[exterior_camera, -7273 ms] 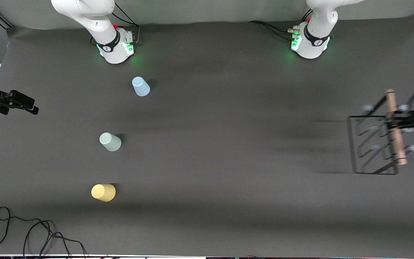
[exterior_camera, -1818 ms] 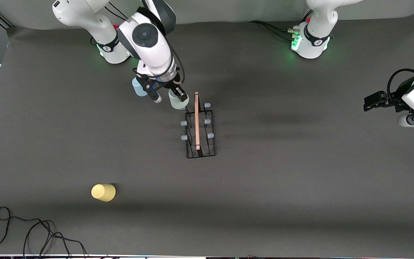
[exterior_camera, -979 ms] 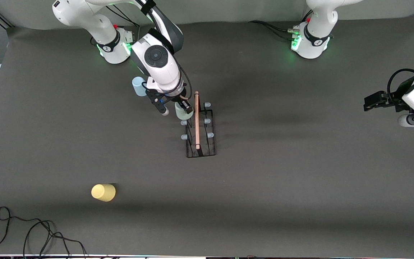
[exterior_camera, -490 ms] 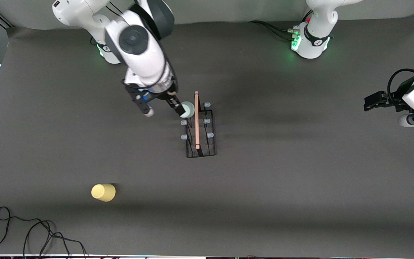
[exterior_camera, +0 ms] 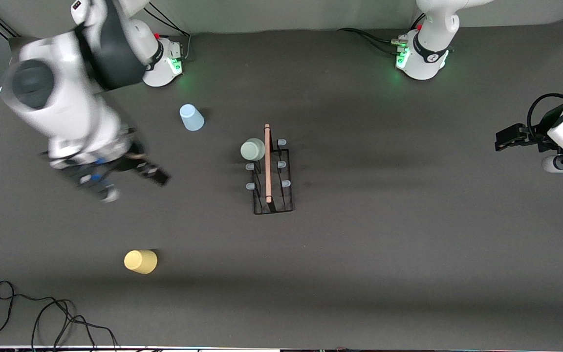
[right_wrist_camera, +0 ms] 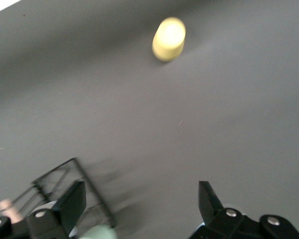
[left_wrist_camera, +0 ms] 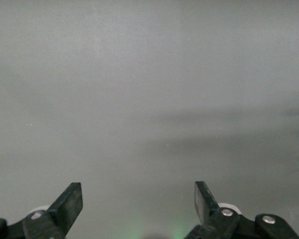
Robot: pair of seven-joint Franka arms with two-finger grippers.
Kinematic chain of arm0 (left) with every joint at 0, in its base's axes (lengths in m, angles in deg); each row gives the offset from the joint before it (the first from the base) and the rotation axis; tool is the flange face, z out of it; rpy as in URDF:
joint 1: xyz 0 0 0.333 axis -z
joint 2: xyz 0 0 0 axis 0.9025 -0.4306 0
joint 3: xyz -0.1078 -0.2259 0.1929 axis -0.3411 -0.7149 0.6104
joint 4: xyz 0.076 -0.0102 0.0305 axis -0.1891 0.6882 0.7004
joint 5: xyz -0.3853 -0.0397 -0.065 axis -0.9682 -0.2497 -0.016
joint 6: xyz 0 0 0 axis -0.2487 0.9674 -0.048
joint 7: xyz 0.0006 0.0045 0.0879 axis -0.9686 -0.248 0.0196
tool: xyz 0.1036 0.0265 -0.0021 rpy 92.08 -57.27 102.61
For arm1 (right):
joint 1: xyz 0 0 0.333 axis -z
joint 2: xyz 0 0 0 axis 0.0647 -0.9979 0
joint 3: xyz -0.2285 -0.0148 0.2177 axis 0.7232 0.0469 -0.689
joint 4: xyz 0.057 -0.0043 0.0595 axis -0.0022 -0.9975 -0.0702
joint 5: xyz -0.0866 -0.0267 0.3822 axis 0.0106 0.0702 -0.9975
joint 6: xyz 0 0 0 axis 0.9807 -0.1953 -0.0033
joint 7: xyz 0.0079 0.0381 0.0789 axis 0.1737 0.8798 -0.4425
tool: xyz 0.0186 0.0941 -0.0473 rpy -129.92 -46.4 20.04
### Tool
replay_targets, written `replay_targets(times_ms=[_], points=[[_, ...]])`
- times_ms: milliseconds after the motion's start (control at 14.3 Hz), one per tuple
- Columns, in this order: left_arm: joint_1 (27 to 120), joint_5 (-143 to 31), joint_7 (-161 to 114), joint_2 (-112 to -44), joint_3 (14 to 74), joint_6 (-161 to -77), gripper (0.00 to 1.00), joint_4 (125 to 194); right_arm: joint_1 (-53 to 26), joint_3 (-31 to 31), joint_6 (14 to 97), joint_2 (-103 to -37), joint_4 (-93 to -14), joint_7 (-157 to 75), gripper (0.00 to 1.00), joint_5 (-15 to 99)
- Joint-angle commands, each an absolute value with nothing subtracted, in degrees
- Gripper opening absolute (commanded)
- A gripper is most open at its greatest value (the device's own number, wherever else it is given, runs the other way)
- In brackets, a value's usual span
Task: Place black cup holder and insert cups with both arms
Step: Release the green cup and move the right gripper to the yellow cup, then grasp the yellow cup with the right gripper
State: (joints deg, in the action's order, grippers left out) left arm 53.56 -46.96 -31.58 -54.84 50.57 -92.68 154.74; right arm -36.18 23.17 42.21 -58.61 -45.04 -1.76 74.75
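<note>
The right gripper (exterior_camera: pixel 130 178) has let go of the green cup (exterior_camera: pixel 252 149) and swung away toward the right arm's end of the table, fingers spread and empty. The green cup sits on a peg of the rack (exterior_camera: pixel 272 176) at mid-table. The blue cup (exterior_camera: pixel 191 118) and yellow cup (exterior_camera: pixel 140 261) stand on the table. The left gripper (exterior_camera: pixel 504 138) waits, open, over its own end.

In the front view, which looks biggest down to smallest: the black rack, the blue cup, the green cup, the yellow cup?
1. Black rack, clearly largest.
2. Yellow cup, slightly bigger, though it lies nearest the camera.
3. Blue cup and green cup on the rack: too alike to rank.
</note>
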Motion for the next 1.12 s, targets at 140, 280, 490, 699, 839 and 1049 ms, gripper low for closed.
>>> replay_targets(times_ms=[140,280,490,699,839,1049], points=[[53.42,-46.43,-30.75,-55.11,50.29,-91.52,1.00,153.76,-24.78,24.41,41.40,-68.31,-34.11,-36.33,1.00,72.56],[53.42,-46.52,-30.84,-55.11,50.29,-91.52,1.00,153.76,-23.54,24.41,42.80,-73.14,-32.08,-40.31,1.00,70.10],[53.42,-46.43,-30.84,-55.11,50.29,-91.34,1.00,153.76,-20.90,24.14,47.28,-79.74,-31.37,-45.23,1.00,61.68],[53.42,-46.52,-30.75,-55.11,50.29,-91.34,1.00,153.76,-20.72,24.06,53.94,-85.63,-31.63,-47.70,1.00,58.14],[53.42,-46.43,-30.84,-55.11,50.29,-91.34,1.00,153.84,-20.72,23.88,58.88,-89.14,-31.98,-47.71,1.00,57.61],[53.42,-46.52,-30.84,-55.11,50.29,-91.34,1.00,153.84,-20.28,23.71,64.76,-93.80,-31.89,-49.71,1.00,53.84]])
